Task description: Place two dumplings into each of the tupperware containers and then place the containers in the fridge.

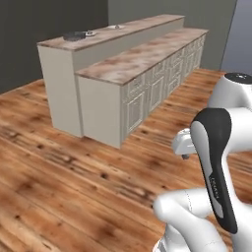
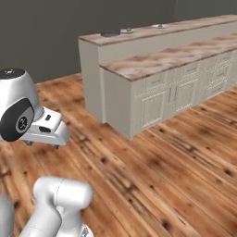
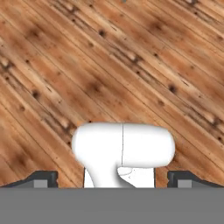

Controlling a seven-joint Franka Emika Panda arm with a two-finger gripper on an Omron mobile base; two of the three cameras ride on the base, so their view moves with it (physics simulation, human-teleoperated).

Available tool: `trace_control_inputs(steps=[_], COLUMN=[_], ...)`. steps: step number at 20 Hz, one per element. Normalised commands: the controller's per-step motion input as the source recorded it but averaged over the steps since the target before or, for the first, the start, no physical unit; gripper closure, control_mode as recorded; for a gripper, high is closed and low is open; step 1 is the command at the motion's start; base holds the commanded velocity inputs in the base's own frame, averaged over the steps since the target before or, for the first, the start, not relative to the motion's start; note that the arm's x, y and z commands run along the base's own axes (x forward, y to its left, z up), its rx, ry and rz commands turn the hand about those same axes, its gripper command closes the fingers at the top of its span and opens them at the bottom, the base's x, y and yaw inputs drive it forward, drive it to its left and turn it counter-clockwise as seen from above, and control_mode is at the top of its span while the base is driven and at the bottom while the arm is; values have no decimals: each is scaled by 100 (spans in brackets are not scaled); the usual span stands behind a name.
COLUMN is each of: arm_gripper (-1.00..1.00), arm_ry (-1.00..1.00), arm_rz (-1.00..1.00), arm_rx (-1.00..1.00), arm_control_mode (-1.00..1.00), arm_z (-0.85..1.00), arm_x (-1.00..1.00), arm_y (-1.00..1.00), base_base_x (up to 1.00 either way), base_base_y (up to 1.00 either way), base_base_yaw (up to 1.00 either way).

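Note:
My gripper (image 3: pixel 113 179) points straight down at the bare wooden floor (image 3: pixel 109 65). Its two dark fingertips (image 3: pixel 43 178) sit wide apart at the lower corners of the hand view, open with nothing between them. From the base views the white hand (image 2: pixel 45 130) hangs folded close to the arm, well above the floor and short of the cabinets. The dumplings, the tupperware containers and the fridge are out of view.
A two-level kitchen island (image 1: pixel 133 61) with a marbled brown top and pale panelled cabinet doors stands ahead. A dark round pan-like item (image 1: pixel 74 35) and a small pale object (image 1: pixel 116 26) rest on its higher back ledge. Wooden floor (image 1: pixel 59 187) stretches between me and the island.

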Motion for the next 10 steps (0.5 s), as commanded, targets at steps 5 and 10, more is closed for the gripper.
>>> trace_control_inputs(steps=[5, 10], arm_gripper=[-100, -100], arm_ry=[0, 0], arm_rz=[0, 0], arm_rx=[0, 0], arm_control_mode=[100, 100], arm_z=[0, 0], arm_x=[0, 0], arm_y=[0, 0], base_base_x=[95, 81], base_base_y=[100, 100], base_base_yaw=[-39, -32])
